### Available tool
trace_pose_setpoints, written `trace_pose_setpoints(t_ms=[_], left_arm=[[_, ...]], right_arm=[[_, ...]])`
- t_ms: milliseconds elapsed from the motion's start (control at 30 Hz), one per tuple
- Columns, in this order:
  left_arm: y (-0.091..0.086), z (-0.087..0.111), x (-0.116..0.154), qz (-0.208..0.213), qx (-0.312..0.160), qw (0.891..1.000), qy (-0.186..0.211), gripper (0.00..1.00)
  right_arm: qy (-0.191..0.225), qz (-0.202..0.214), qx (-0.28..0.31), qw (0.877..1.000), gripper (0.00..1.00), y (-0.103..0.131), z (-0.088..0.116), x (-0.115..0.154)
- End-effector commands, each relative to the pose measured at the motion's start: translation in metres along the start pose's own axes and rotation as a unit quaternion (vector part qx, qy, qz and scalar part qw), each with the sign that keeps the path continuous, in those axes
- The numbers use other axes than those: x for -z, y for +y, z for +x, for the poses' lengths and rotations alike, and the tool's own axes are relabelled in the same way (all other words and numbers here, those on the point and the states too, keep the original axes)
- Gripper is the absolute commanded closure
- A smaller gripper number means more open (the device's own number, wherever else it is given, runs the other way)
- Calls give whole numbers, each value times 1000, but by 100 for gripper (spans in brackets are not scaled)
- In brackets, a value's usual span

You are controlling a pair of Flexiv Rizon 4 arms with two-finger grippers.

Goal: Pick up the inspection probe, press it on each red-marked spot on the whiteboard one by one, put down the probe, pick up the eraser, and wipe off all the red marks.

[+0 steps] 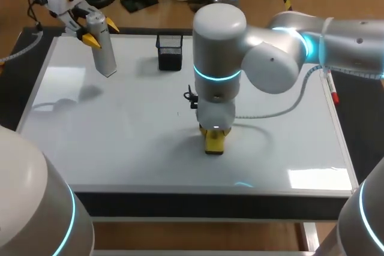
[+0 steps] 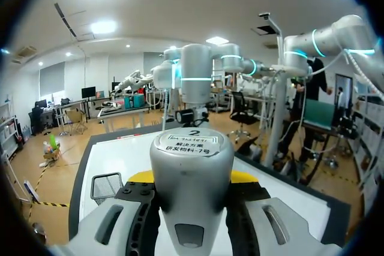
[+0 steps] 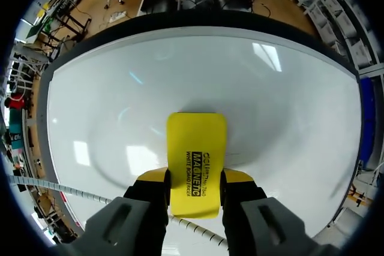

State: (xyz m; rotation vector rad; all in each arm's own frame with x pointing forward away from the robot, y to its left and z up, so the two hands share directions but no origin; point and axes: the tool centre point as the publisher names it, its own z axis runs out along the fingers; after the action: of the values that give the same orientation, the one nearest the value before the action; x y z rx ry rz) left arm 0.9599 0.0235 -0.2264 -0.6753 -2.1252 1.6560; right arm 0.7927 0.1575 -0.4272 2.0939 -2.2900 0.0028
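Note:
My left gripper [image 1: 95,30] is shut on the grey cylindrical inspection probe [image 1: 103,49], holding it above the whiteboard's [image 1: 120,136] far left corner. In the left wrist view the probe [image 2: 191,184] stands between the fingers, its labelled end pointing outward. My right gripper [image 1: 214,142] is shut on the yellow eraser [image 1: 214,141] and holds it down on the board near the middle front. The right wrist view shows the eraser [image 3: 195,163] clamped between the yellow-tipped fingers, flat over the white surface [image 3: 270,118]. I see no red marks on the board.
A black mesh pen holder [image 1: 170,51] stands at the back of the board. A red marker [image 1: 332,90] lies along the board's right edge. The right arm's elbow [image 1: 219,46] hangs over the board's centre, with a cable looping behind it.

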Motion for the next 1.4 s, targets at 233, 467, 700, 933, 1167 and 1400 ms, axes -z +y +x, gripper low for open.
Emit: trace_pose_setpoints(t_ms=[233,467,700,933,1167,1400], left_arm=[[0,-1,2,0,0,1000,3,100],[0,-1,2,0,0,1000,3,100],[0,-1,2,0,0,1000,3,100],[0,-1,2,0,0,1000,3,100],[0,-1,2,0,0,1000,3,100],[0,-1,2,0,0,1000,3,100]], right_arm=[[-5,3,-2,1000,100,-8,27,6],[-3,-13,30,999,100,-15,26,24],[-9,-17,41,999,100,-31,27,43],[-20,-1,28,999,100,-41,28,58],[-20,-1,28,999,100,-41,28,58],[-20,-1,28,999,100,-41,28,58]])
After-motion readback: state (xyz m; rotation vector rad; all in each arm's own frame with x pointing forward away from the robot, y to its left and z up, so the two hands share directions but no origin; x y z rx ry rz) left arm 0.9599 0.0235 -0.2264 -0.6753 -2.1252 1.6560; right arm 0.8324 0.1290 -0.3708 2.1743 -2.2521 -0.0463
